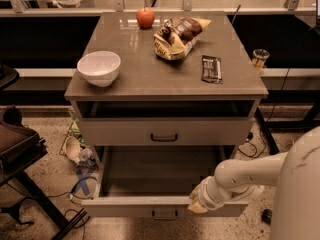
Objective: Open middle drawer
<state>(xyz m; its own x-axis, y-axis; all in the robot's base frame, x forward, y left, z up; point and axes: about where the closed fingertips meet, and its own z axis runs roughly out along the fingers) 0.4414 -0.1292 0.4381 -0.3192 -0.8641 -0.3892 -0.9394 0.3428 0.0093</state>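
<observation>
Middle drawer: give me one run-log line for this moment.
middle drawer: pulled out, grey inside showing | gripper: at the drawer's front edge, right of the handle | stage: drawer open
</observation>
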